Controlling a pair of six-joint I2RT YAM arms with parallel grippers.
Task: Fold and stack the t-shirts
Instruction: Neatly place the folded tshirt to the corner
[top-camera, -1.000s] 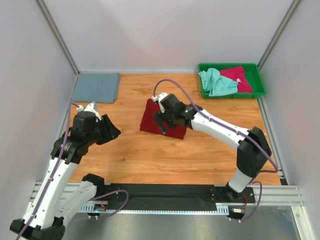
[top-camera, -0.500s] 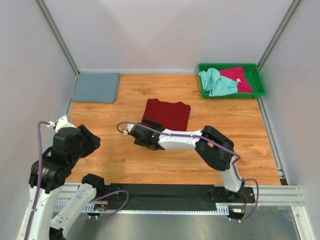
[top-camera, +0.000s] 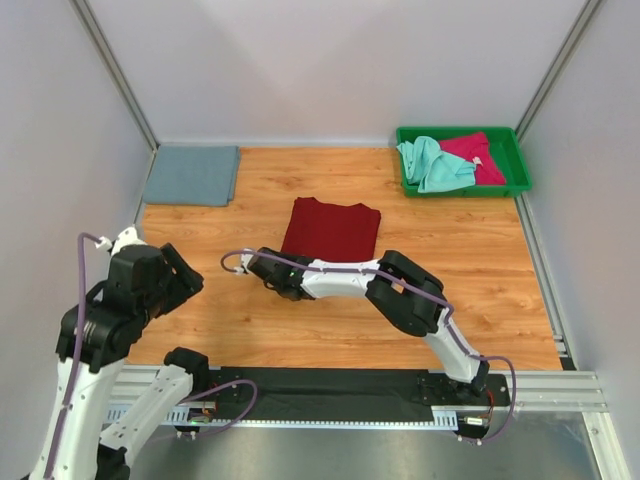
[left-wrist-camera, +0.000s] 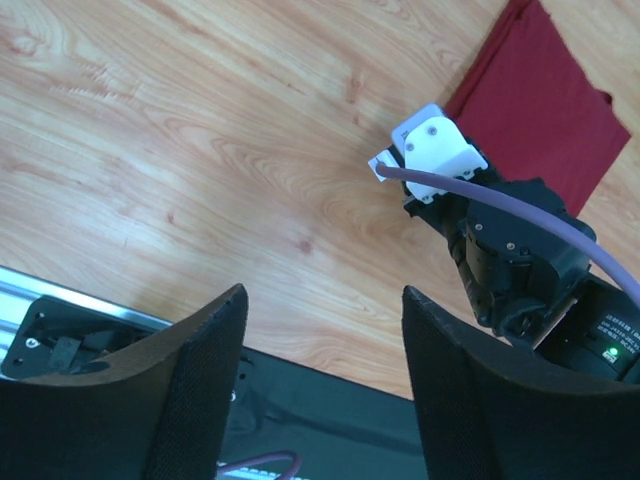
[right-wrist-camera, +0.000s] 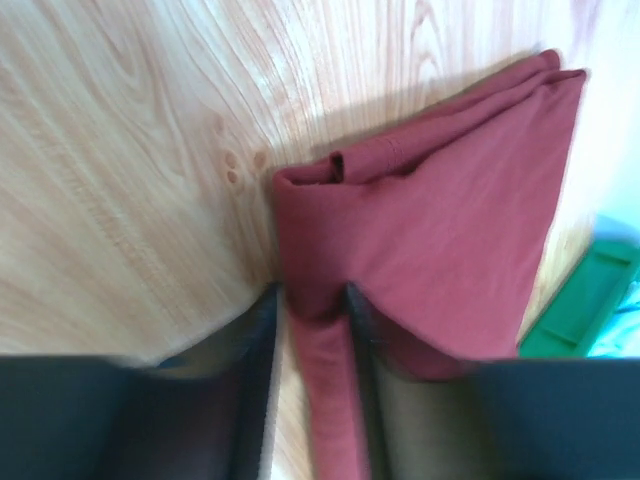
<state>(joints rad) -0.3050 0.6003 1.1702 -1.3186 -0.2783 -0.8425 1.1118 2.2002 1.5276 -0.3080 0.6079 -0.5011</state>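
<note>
The right arm is folded sharply at the elbow, its forearm lying low across the table (top-camera: 250, 335) toward the left; the right gripper (top-camera: 268, 268) sits at the near left corner of the dark red t-shirt (top-camera: 335, 225), and the wrist view shows its fingers (right-wrist-camera: 262, 330) pressed to either side of a strip of that cloth, gripping it; the left arm stands raised at the left edge, the left gripper (left-wrist-camera: 322, 320) with jaws apart and nothing between them, above bare wood

A second ago the right gripper was over the middle of the folded shirt; now the shirt lies as it did, mid-table, and the gripper has dropped to its near corner; the left arm has drawn back from the table centre

The green tray (top-camera: 470, 190) in the far right corner holds the mint green t-shirt (top-camera: 432, 165) and the pinkish-red t-shirt (top-camera: 478, 152), both loosely heaped; the slate grey-blue t-shirt (top-camera: 192, 175) lies folded in the far left corner
</note>
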